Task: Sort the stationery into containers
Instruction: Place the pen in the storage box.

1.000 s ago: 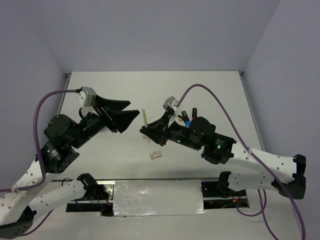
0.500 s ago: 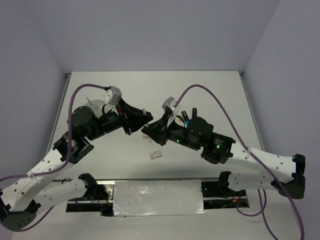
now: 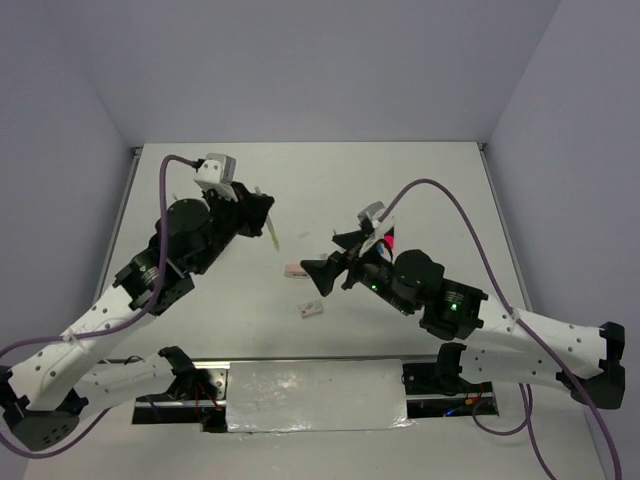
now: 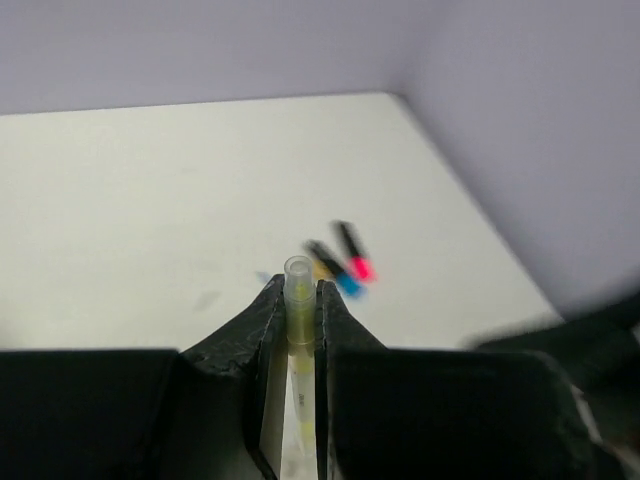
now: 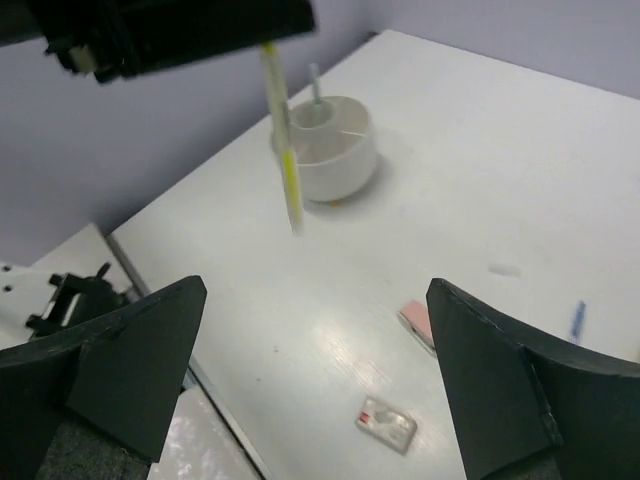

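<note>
While your left gripper [image 4: 299, 296] clamps the yellow-green pen [image 5: 283, 150] in the air near the tub [image 5: 335, 175] and your right gripper [image 5: 320, 370] hangs spread and empty, the slanted pen could strike the rim and tip out.

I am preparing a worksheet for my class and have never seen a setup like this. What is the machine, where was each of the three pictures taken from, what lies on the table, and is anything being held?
This is a two-armed robot bolted to a white table. Each arm ends in a two-finger gripper. The wide picture comes from a fixed camera above and behind the arms. The other two come from cameras on the wrists, looking out past their own fingers. The left gripper is shut on a yellow-green pen, held above the table. The right gripper is open and empty. On the table are a round white tub with a thin pen standing in it, a pink eraser, a small pale eraser, a pink highlighter and a blue highlighter.
</note>
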Controlling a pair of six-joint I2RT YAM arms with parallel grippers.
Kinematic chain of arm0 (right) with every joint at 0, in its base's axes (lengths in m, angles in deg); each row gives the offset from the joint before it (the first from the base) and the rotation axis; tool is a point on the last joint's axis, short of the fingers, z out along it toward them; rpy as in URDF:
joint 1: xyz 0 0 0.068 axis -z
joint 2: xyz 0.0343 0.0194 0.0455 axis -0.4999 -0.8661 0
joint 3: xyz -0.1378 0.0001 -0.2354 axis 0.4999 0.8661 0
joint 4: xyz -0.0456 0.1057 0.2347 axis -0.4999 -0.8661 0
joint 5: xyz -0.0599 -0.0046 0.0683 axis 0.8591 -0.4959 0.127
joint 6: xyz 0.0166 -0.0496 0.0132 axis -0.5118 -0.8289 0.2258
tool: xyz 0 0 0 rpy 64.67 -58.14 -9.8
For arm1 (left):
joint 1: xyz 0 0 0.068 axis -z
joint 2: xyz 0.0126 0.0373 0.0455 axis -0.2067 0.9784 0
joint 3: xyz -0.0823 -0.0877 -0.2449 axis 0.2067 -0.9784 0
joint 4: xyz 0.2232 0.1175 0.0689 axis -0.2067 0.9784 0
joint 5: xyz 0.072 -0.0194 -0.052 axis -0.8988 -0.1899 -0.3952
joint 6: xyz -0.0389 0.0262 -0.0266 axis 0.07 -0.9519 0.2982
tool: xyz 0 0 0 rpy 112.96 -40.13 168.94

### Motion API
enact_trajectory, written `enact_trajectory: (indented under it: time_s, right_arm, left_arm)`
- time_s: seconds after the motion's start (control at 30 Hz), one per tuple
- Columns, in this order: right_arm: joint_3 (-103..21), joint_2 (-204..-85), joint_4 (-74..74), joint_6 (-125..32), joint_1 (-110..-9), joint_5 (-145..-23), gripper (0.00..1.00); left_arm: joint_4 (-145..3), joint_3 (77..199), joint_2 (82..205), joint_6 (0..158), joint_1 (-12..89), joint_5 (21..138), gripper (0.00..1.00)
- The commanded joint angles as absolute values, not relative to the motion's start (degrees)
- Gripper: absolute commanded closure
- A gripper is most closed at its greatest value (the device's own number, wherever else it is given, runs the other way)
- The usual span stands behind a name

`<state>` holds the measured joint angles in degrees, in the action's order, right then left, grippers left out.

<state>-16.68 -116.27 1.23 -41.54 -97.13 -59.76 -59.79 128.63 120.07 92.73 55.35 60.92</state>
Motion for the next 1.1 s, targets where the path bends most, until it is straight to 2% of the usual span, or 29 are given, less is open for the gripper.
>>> enact_trajectory:
  time_s: [0.0, 0.07, 0.27, 0.4, 0.6, 0.9, 1.07]
  right_arm:
    - [-10.86, -108.3, 1.55, -35.45, -96.0, -46.44, 0.0]
    - [-7.86, -105.56, 3.04, -34.46, -95.39, -46.86, 0.0]
    - [-2.31, -99.24, 0.85, -31.3, -95.39, -48.45, 0.0]
    - [1.46, -95.8, 0.85, -29.98, -95.39, -50.82, 0.0]
    - [4.72, -93.33, 0.23, -29.19, -95.39, -52.84, 0.0]
    - [4.81, -99.04, 4.36, -29.98, -95.38, -56.45, 0.0]
    - [5.6, -99.31, 6.74, -30.24, -95.39, -56.89, 0.0]
  left_arm:
    - [-54.94, 131.26, 125.6, 93.56, 54.74, 28.56, 1.0]
    - [-57.38, 130.91, 128.42, 92.16, 51.94, 19.08, 1.0]
    - [-67.84, 126.18, 134.5, 93.83, 35.17, 12.63, 1.0]
    - [-79.6, 124.4, 139.93, 87.95, 29.35, 11.47, 1.0]
    - [-85.17, 121.33, 142.76, 86.79, 26.26, 12.69, 1.0]
    - [-93.0, 120.09, 146.54, 82.3, 24.94, 10.67, 0.98]
    - [-93.87, 118.87, 149.26, 83.45, 24.68, 11.2, 0.85]
